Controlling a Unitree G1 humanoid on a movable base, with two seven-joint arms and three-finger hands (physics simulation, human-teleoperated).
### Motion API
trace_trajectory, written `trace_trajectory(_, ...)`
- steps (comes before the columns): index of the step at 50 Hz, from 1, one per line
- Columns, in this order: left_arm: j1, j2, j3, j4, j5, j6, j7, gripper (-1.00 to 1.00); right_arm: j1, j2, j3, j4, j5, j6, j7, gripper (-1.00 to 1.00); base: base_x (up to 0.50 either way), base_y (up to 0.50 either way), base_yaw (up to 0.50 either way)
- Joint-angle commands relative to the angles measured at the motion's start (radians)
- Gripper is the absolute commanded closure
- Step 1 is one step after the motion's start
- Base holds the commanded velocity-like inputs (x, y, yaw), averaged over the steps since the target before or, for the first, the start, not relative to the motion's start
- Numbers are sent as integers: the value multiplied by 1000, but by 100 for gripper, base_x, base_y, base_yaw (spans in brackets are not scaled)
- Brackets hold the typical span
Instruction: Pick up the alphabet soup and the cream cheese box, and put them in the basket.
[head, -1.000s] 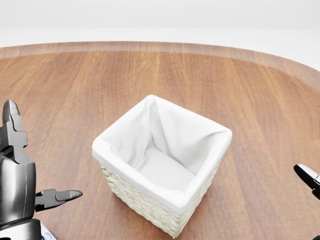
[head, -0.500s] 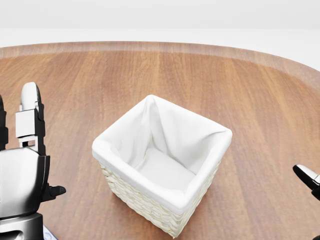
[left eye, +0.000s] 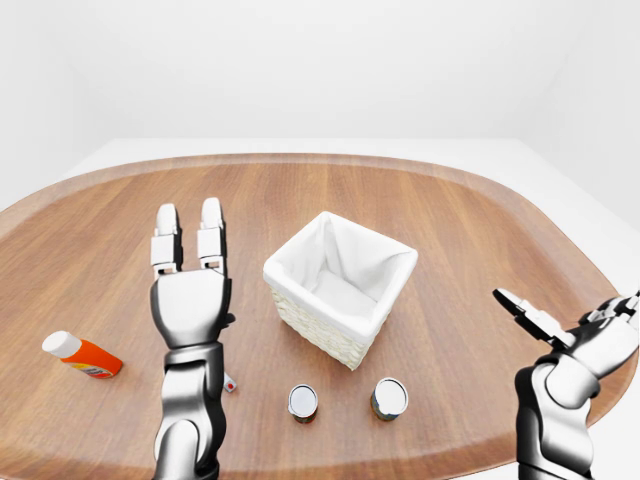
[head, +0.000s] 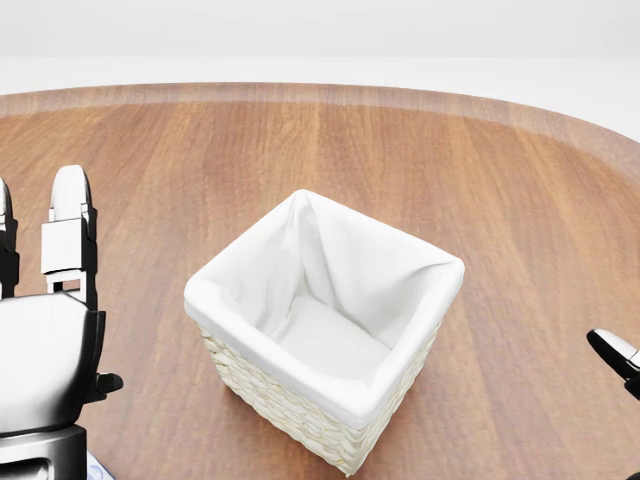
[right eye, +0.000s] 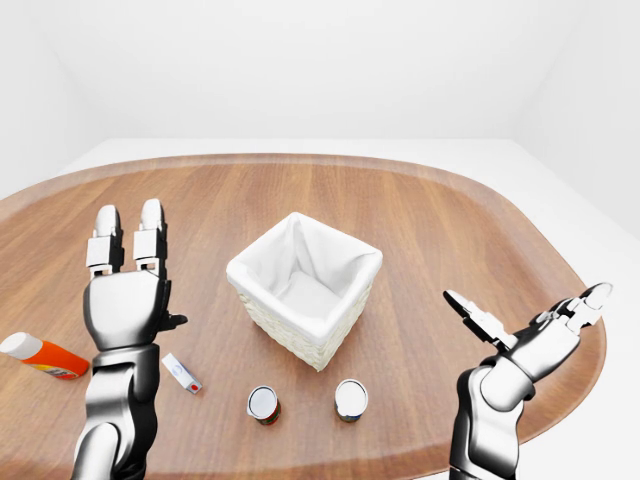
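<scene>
- I am holding the left hand (left eye: 190, 300) upright, palm turned away from me, fingers (left eye: 166, 240) spread straight up; it is gripping nothing and touching nothing.
- The right hand (right eye: 545, 335) is hanging at the right of the eye views, fingers splayed wide, holding nothing and standing clear above the table's edge.
- The basket (left eye: 340, 288) is sitting between the two hands, nearer the left one, just to that hand's right in the left-eye view. Woven pale wicker, square, with a white cloth liner folded over the rim; nothing is showing inside.
- Two small cans are standing upright below the basket, lids shiny: the left can (left eye: 302, 402) with a red label band and the right can (left eye: 389, 398), grey. I am unable to tell which is the alphabet soup.
- A small white box (right eye: 182, 373) with a red mark is lying flat just below and right of the left hand; possibly the cream cheese box, too small to confirm.
- An orange bottle (left eye: 82, 354) with a white cap is lying on its side well left of the left hand.
- The table (left eye: 480, 230) is showing as an oval of smooth brown wood grain; white walls and floor are surrounding it.
</scene>
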Motion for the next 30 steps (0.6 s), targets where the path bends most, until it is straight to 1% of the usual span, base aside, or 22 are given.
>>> trace_trajectory(1,-1,-1,0,-1,10,0,-3,-100,1,1,0,0,-1,-3,0,-100,0,0,0)
trace_trajectory(5,-1,-1,0,-1,10,0,-3,-100,1,1,0,0,-1,-3,0,-100,0,0,0)
trace_trajectory(7,9,1,-4,12,22,0,-6,-100,-2,0,1,10,1,-12,0,-100,0,0,0)
trace_trajectory(9,34,0,-12,-2,8,0,-33,-100,-4,-2,1,14,2,-14,0,-100,0,0,0)
trace_trajectory(11,53,-9,-12,-33,59,0,-19,-100,-4,-2,3,16,1,-14,0,-100,0,0,0)
trace_trajectory(14,95,-17,-14,-113,53,0,-57,-100,-3,-3,5,16,-2,-12,0,-100,0,0,0)
trace_trajectory(15,103,-20,-17,-125,69,0,-63,-100,-2,-2,5,12,-2,-9,0,-100,0,0,0)
trace_trajectory(17,121,-25,-17,-140,87,0,-73,-100,1,-1,4,3,-2,-2,0,-100,0,0,0)
trace_trajectory(18,132,-27,-15,-148,89,0,-79,-100,0,-1,4,9,-3,-8,0,-100,0,0,0)
trace_trajectory(20,147,-28,-16,-157,86,0,-86,-100,0,0,5,11,-5,-9,0,-100,0,0,0)
trace_trajectory(21,157,-28,-19,-155,110,0,-89,-100,1,0,5,8,-5,-6,0,-100,0,0,0)
trace_trajectory(22,177,-27,-19,-170,93,0,-85,-100,1,0,6,10,-7,-9,0,-100,0,0,0)
trace_trajectory(23,186,-30,-19,-174,100,0,-84,-100,1,0,6,14,-8,-13,0,-100,0,0,0)
trace_trajectory(26,196,-33,-9,-171,107,0,-81,-100,0,0,6,14,-8,-13,0,-100,0,0,0)
trace_trajectory(29,201,-34,4,-142,90,0,-68,-100,1,0,3,11,-3,-9,0,-100,0,0,0)
trace_trajectory(30,201,-34,4,-136,90,0,-65,-100,-1,-1,3,17,-4,-13,0,-100,0,0,0)
